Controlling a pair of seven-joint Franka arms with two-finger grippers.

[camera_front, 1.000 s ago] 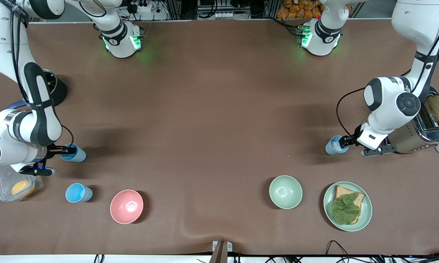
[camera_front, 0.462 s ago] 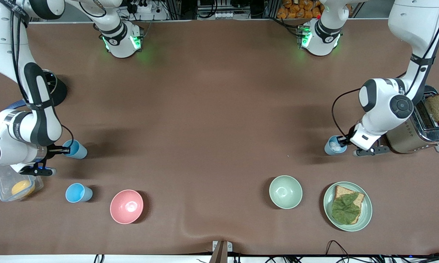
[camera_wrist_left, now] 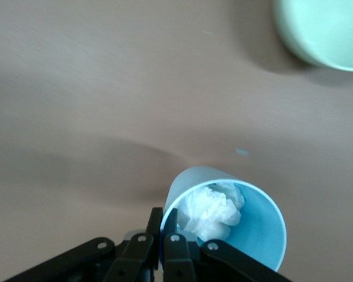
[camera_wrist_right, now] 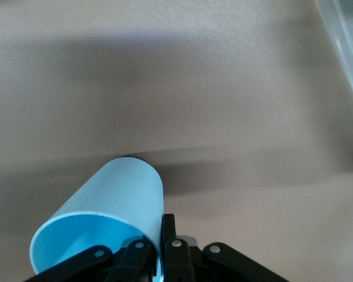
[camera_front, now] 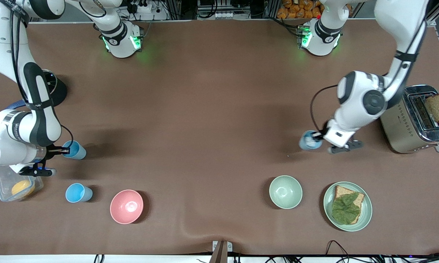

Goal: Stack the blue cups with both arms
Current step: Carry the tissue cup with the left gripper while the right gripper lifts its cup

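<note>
Left gripper (camera_front: 317,136): we find it clenched on the rim of the grey-blue cup (camera_front: 308,140), carried over the table near the toaster (camera_front: 413,120).
Right gripper (camera_front: 60,149): clamped on the wall of the sky-blue cup (camera_front: 74,150), at the right arm's end.
Cup contents: we note crumpled white paper (camera_wrist_left: 210,210) inside the grey-blue cup.
Risk: we judge that the paper blocks nesting, and thin rim pinches may slip.
Other containers: a third blue cup (camera_front: 77,193) and the pink bowl (camera_front: 126,206) look empty.
</note>
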